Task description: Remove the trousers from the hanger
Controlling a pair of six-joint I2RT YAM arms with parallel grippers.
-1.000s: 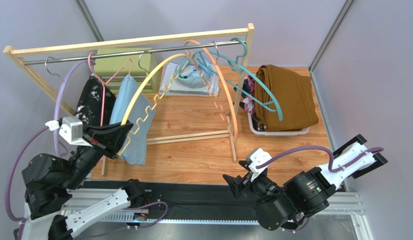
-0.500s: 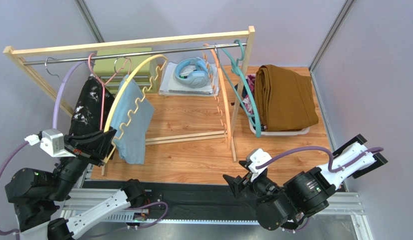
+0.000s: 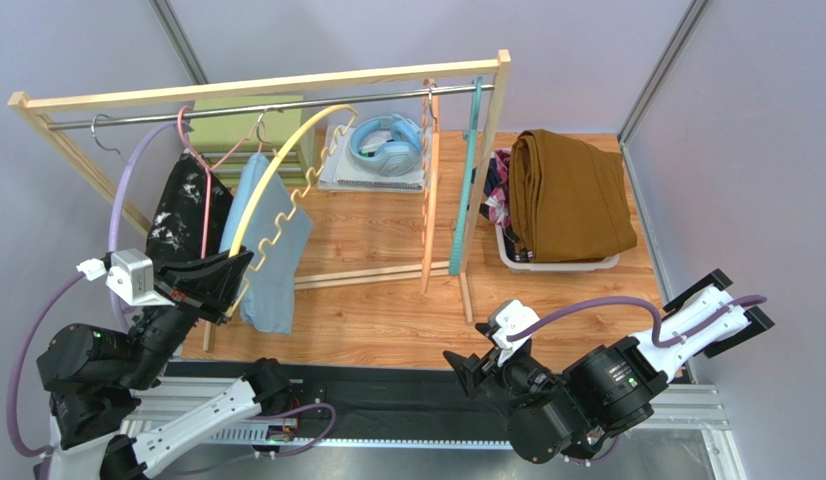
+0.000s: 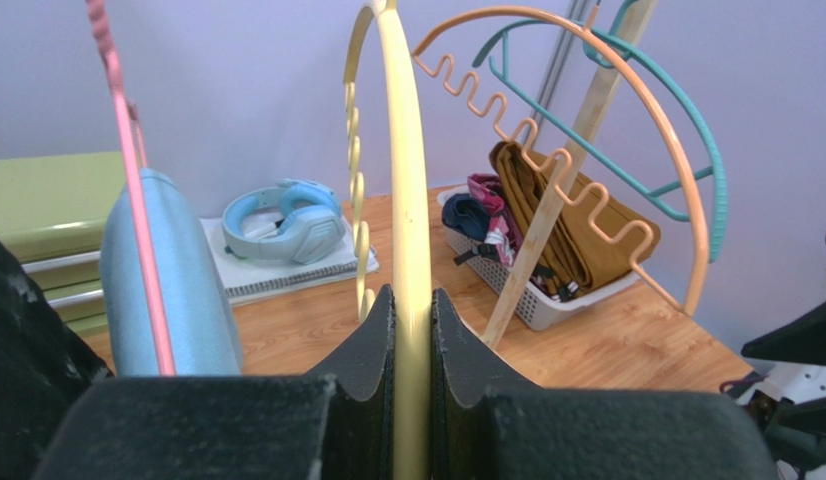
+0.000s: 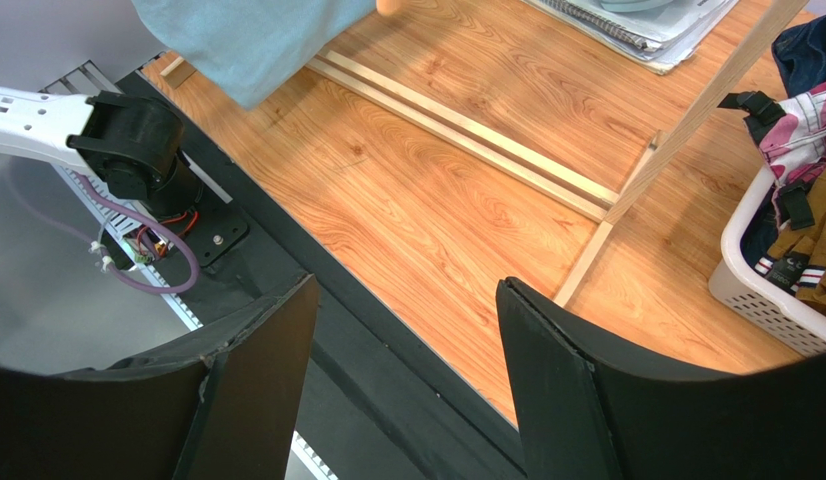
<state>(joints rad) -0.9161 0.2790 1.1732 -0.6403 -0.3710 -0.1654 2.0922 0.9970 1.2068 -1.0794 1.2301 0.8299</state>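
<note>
R gripper gapes wide, empty, by its base. L gripper pinched tight on bare yellow hanger. Behind it, light blue trousers & black speckled trousers hang on rail: 2 left. Mustard trousers, floral pair, navy pair in basket, far right: prob 3 done.

On my left, black speckled trousers and light blue trousers hang side by side from the rail. Mustard-brown trousers lie folded atop the basket, a floral pair and a navy pair tucked beside them.
</note>
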